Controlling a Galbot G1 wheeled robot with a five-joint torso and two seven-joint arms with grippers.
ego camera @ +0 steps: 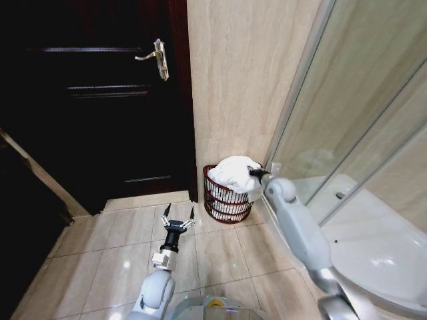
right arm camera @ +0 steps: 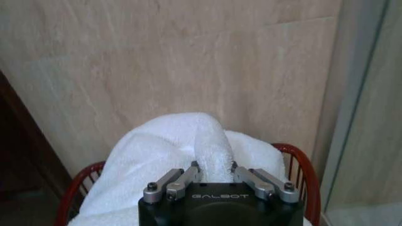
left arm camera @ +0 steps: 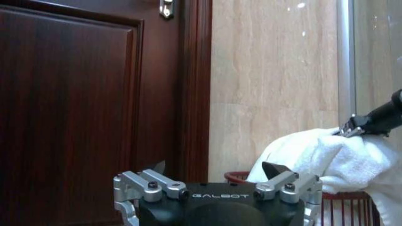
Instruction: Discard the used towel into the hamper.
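The white towel (ego camera: 232, 175) is heaped in the top of the dark red wire hamper (ego camera: 223, 205), which stands on the floor against the beige wall. My right gripper (ego camera: 256, 173) sits just above the hamper's rim (right arm camera: 296, 157), shut on a raised fold of the towel (right arm camera: 210, 150). The left wrist view shows the towel (left arm camera: 314, 155) bulging over the rim (left arm camera: 234, 176), with the right gripper (left arm camera: 349, 129) pinching its upper edge. My left gripper (ego camera: 178, 215) hangs open over the floor tiles, short of the hamper and to its left, with nothing between its fingers (left arm camera: 274, 168).
A dark wooden door (ego camera: 100, 100) with a metal handle (ego camera: 159, 59) stands left of the hamper. A glass shower partition (ego camera: 347, 100) runs along the right, and a white shower tray sits at the lower right. Beige floor tiles (ego camera: 113, 253) lie before the door.
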